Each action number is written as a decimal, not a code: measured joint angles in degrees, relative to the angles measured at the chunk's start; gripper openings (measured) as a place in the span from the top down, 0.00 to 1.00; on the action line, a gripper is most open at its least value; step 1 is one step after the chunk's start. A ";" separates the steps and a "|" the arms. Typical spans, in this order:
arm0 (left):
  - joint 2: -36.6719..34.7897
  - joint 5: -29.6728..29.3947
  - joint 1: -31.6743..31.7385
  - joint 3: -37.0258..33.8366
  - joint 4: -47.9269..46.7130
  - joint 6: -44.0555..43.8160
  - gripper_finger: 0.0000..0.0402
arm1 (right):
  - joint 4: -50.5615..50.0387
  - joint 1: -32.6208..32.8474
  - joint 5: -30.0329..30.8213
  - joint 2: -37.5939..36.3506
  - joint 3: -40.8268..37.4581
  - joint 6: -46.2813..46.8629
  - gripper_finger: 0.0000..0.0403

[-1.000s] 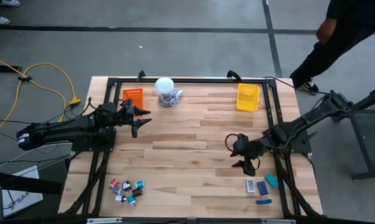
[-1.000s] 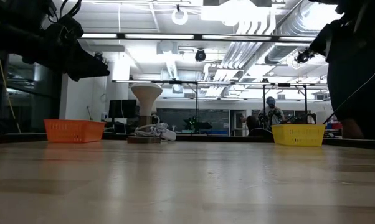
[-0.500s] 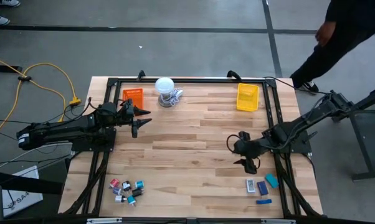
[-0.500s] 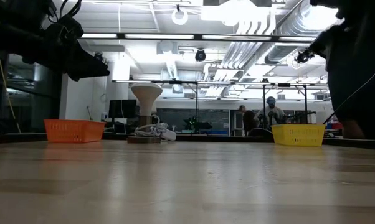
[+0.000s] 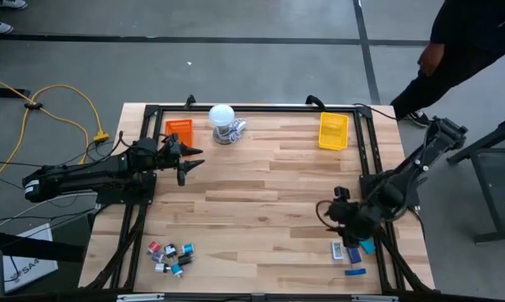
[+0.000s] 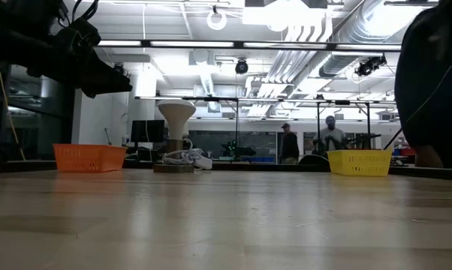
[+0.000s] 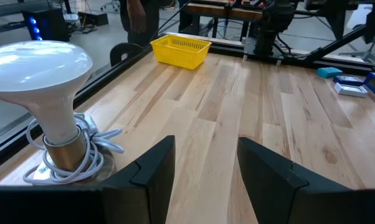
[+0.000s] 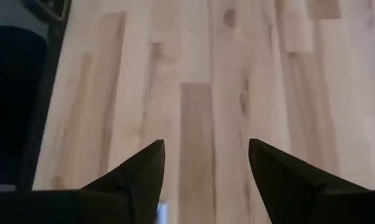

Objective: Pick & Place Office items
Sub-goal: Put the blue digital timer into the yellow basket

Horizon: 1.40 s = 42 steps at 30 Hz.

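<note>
The office items lie in two groups near the table's near edge. One is a cluster of small red, black, teal and white bits (image 5: 170,256) at the near left. The other is flat blocks at the near right: a grey-white block (image 5: 337,250), a teal block (image 5: 367,244) and blue blocks (image 5: 354,262). My right gripper (image 5: 345,228) hovers open just beyond these blocks, pointing down at bare wood (image 8: 206,144). My left gripper (image 5: 194,158) waits open above the far left of the table (image 7: 206,142), next to the orange tray.
An orange tray (image 5: 179,128) and a yellow tray (image 5: 333,130) stand at the far edge, with a white round-topped object (image 5: 223,123) and its coiled cord between them. A black frame runs round the table. A person (image 5: 454,46) stands beyond the far right corner.
My right gripper has moved toward the table's near edge and a little right, closing on the flat blocks at the near right, with the arm folding in behind it. The left arm has kept still.
</note>
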 joint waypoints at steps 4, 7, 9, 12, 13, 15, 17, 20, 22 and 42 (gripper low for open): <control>0.02 0.02 0.00 0.00 0.00 0.00 0.58 | -0.09 4.88 -0.41 -0.07 0.00 3.69 0.45; 0.00 0.02 0.00 0.00 0.00 0.00 0.58 | -0.57 7.65 -1.10 -0.04 0.00 3.76 0.45; 0.00 0.00 0.00 0.00 0.01 0.00 0.58 | -0.77 8.93 -2.48 -0.02 0.00 2.81 0.45; 0.01 0.02 0.00 0.00 0.00 0.00 0.58 | -0.79 9.54 -5.31 1.60 0.00 2.66 0.45; 0.01 0.01 0.00 0.00 0.01 0.00 0.58 | -1.06 9.52 -6.42 2.38 0.03 2.64 0.45; 0.00 0.00 0.00 0.00 0.01 -0.02 0.58 | -3.16 9.50 -8.82 4.30 0.72 2.43 0.45; 0.00 0.02 0.00 0.00 0.00 0.00 0.58 | -6.08 9.50 -10.98 6.64 3.06 1.50 0.45; 0.01 0.01 0.00 0.00 0.02 0.00 0.58 | -10.84 9.50 -13.61 10.59 7.66 1.33 0.45; 0.01 0.02 0.00 0.00 0.02 0.00 0.58 | -12.84 9.50 -14.99 13.30 10.73 2.33 0.45; 0.02 0.00 0.00 0.00 0.01 -0.01 0.58 | -17.71 10.38 -25.99 34.61 26.92 15.23 0.45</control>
